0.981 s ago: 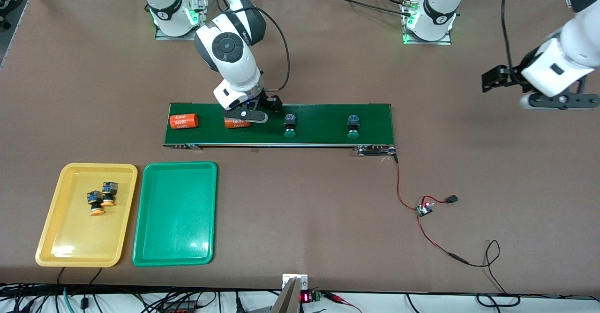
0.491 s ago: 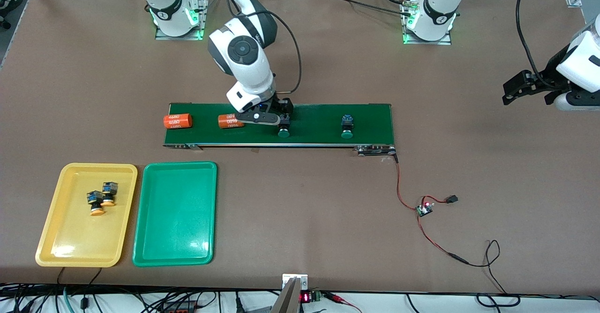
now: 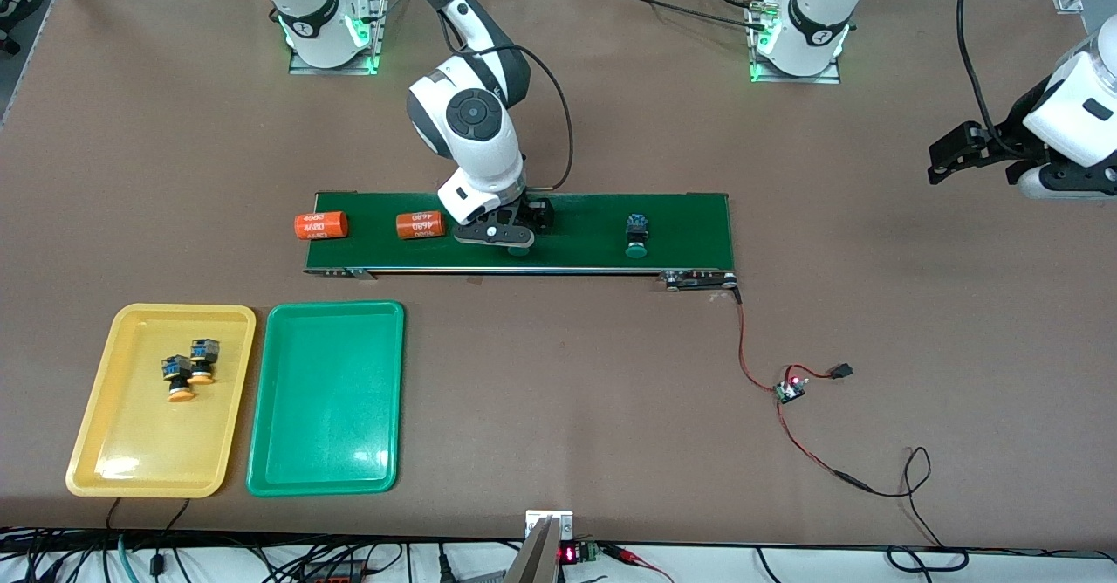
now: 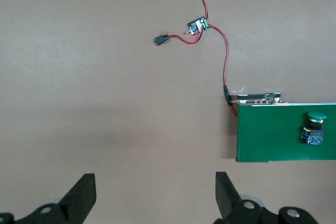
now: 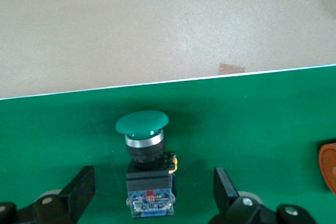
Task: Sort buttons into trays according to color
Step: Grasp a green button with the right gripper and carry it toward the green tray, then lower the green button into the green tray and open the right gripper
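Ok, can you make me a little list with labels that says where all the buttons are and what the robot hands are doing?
yellow tray: holds both orange-capped buttons
green tray: no buttons in it
belt: two green buttons, two orange cylinders
right gripper: open, low over the belt, fingers either side of one green button, not closed on it
other green button: on the belt, toward the left arm's end
left gripper: open, waiting above bare table
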